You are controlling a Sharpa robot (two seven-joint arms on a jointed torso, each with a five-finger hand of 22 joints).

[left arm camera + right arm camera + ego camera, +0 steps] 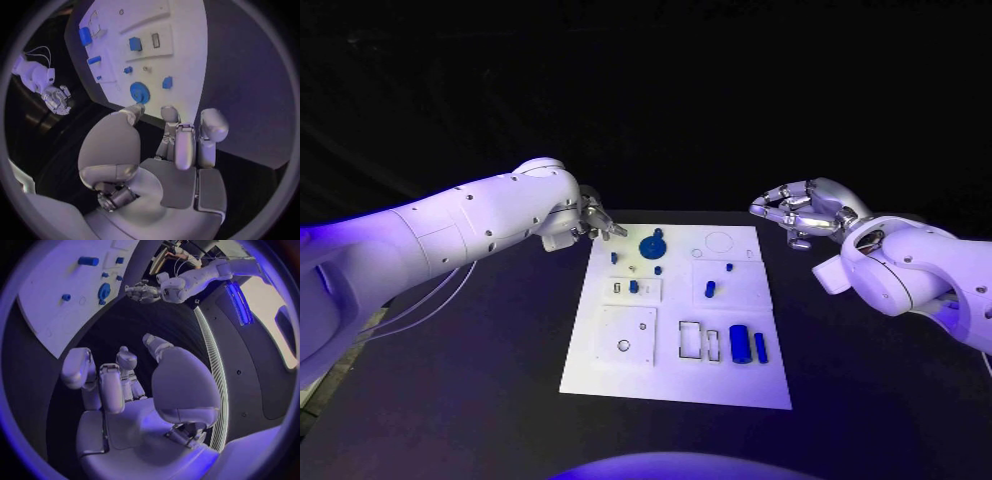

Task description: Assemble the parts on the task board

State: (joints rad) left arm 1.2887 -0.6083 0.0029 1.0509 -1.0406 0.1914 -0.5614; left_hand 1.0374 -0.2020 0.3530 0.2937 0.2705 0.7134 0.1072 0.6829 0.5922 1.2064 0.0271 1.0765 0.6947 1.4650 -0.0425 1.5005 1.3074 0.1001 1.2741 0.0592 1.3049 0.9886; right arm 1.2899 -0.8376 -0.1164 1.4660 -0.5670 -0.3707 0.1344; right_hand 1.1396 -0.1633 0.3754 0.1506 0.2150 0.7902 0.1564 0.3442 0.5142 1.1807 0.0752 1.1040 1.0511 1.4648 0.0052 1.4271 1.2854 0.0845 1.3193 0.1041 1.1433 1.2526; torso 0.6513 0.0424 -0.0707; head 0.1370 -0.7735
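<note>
Near end of task board [678,385] on the table [459,400]: two blue cylinders [738,343] lie with long axes running near to far, likely light, stiff, smooth plastic, best pinched across the middle. Farther up, blue disc [652,246] lies flat; take its rim. Beyond, left robot hand [596,222] and right robot hand [798,212] hover released, grasping nothing

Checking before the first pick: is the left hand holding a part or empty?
Empty. The left hand hovers at the task board edge, fingers apart, nothing between them.
</note>
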